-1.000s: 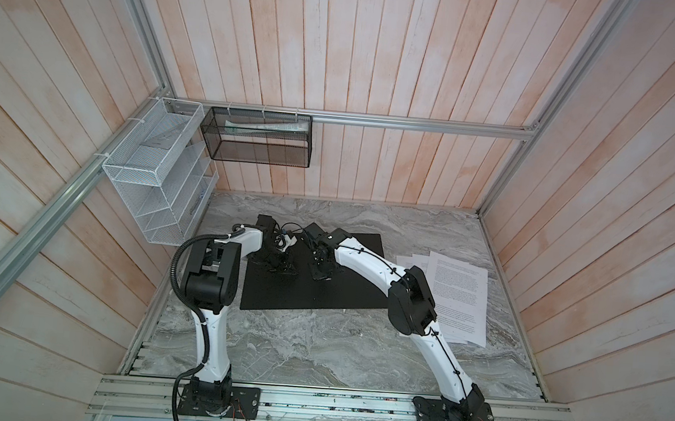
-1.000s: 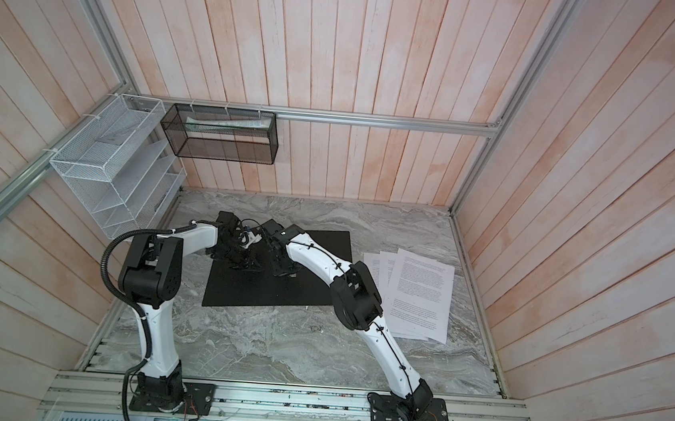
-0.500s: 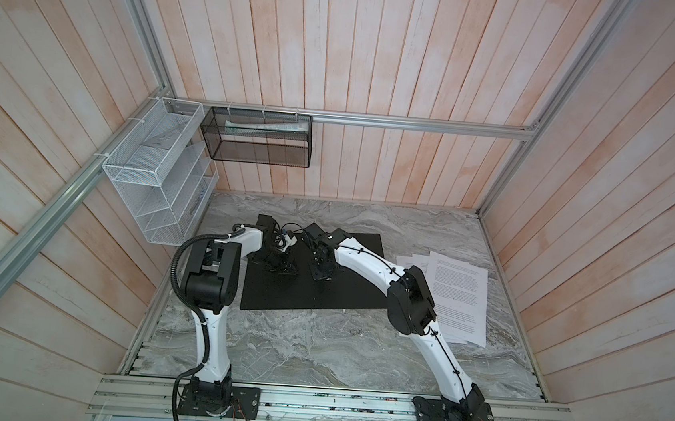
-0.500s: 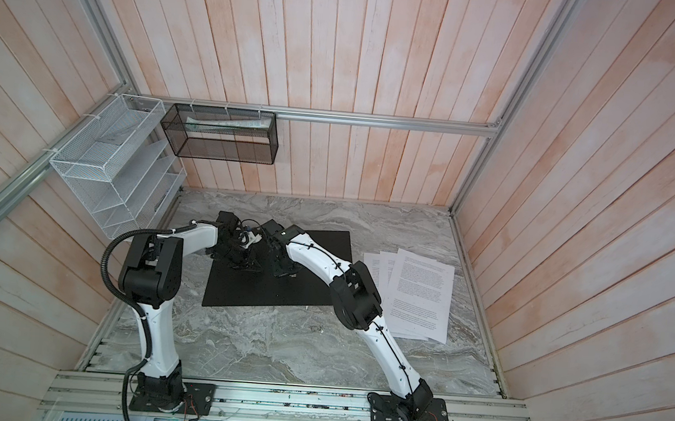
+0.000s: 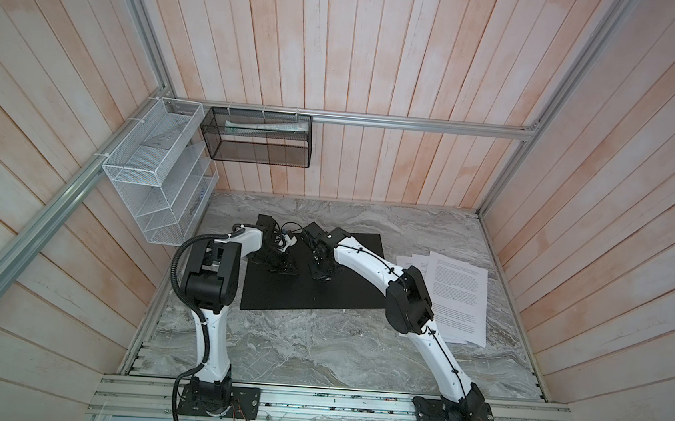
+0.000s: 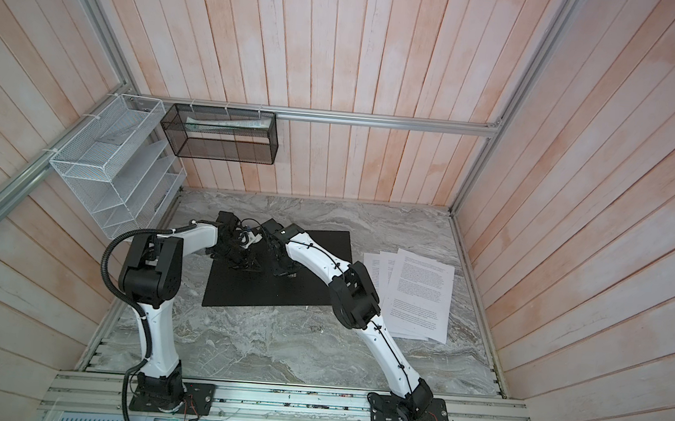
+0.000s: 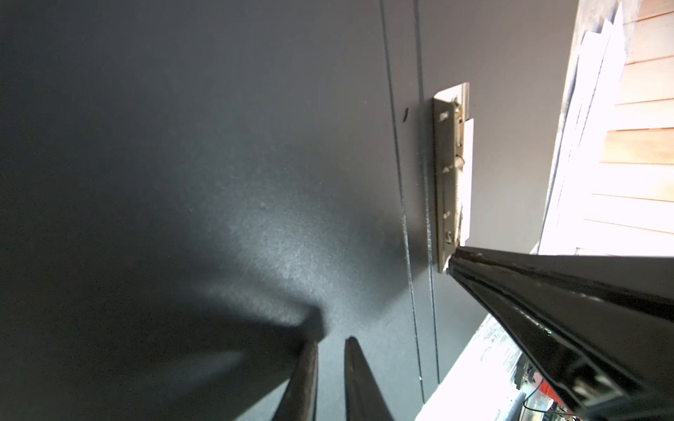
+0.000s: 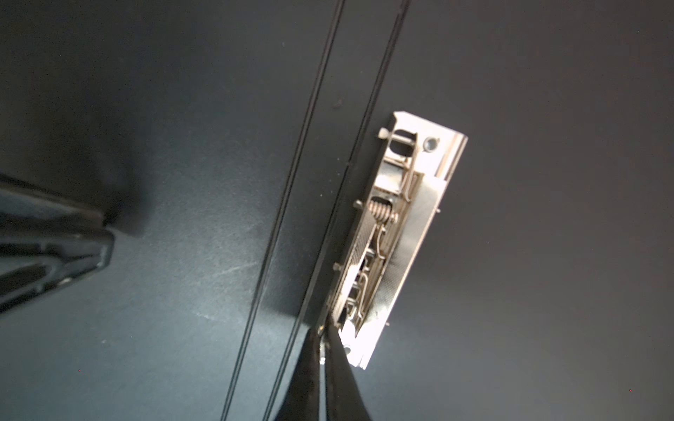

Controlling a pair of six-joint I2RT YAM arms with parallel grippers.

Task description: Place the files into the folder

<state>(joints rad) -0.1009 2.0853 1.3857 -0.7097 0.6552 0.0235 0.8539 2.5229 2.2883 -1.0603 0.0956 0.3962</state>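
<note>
The folder lies opened flat on the marble table, black inside up. Its metal clip sits beside the spine creases. My right gripper is shut on the near end of that clip, with a shiny bit of metal between its tips. My left gripper is part open with nothing between its fingers, tips down on the black panel left of the spine. The files, white printed sheets, lie fanned on the table right of the folder, partly under my right arm.
A white wire organizer hangs on the left wall. A black mesh basket with a rolled paper in it hangs on the back wall. Wooden walls close in the table on three sides. Bare marble lies in front of the folder.
</note>
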